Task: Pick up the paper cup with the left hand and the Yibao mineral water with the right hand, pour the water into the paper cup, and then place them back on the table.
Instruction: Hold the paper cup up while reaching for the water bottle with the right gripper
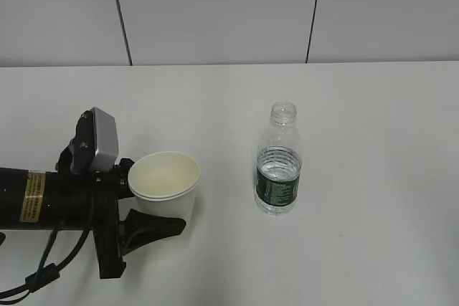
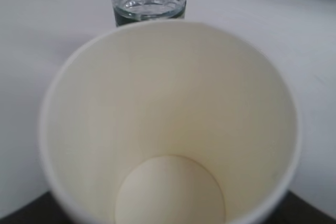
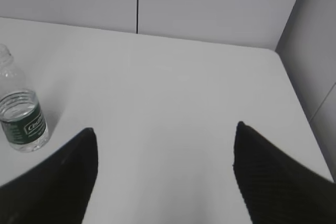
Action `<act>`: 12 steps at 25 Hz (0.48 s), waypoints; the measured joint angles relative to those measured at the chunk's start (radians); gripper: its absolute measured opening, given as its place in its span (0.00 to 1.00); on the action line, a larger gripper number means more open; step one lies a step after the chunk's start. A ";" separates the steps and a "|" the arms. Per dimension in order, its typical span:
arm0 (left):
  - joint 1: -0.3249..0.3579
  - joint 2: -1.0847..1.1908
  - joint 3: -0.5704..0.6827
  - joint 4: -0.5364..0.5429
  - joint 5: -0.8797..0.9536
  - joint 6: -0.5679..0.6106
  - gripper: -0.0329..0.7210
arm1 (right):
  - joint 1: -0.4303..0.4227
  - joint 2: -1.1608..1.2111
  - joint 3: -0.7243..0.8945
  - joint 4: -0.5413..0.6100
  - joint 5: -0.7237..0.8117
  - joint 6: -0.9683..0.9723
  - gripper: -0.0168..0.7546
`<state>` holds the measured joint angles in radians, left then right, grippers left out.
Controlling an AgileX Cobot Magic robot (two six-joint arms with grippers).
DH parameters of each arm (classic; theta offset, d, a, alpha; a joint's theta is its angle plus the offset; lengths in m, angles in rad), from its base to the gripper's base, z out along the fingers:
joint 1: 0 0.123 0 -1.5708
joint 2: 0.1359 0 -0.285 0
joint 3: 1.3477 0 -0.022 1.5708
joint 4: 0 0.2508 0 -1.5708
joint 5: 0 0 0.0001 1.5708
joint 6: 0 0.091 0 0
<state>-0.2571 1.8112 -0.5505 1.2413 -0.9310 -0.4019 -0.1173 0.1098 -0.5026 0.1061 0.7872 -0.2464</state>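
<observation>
The paper cup is cream-white, upright and empty, left of centre on the table. My left gripper is part open around the cup; one black finger lies against its near side and the far finger is hidden behind it. In the left wrist view the cup's inside fills the frame. The Yibao mineral water bottle stands uncapped to the right of the cup, apart from it, and it also shows in the right wrist view. My right gripper is open and empty, well right of the bottle.
A grey panelled wall with dark seams runs along the table's far edge. In the right wrist view the table's right edge meets a side wall. My left arm lies low over the table's front left.
</observation>
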 joint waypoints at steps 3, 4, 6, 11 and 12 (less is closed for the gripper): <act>0.000 0.000 0.000 -0.014 0.001 0.000 0.63 | 0.000 0.040 0.023 0.013 -0.105 -0.031 0.79; 0.000 0.000 0.000 -0.020 0.001 0.000 0.63 | 0.000 0.051 0.032 0.017 -0.144 -0.036 0.79; 0.000 0.000 0.000 -0.027 0.001 0.000 0.63 | 0.000 0.069 0.066 0.029 -0.212 -0.039 0.79; 0.000 0.000 0.000 -0.032 0.004 0.000 0.63 | 0.000 0.105 0.175 0.086 -0.336 -0.092 0.79; 0.000 0.000 0.000 -0.032 0.003 0.000 0.63 | 0.000 0.111 0.193 0.104 -0.355 -0.112 0.79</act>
<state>-0.2571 1.8112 -0.5505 1.2094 -0.9275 -0.4019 -0.1173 0.2205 -0.3096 0.2102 0.4324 -0.3584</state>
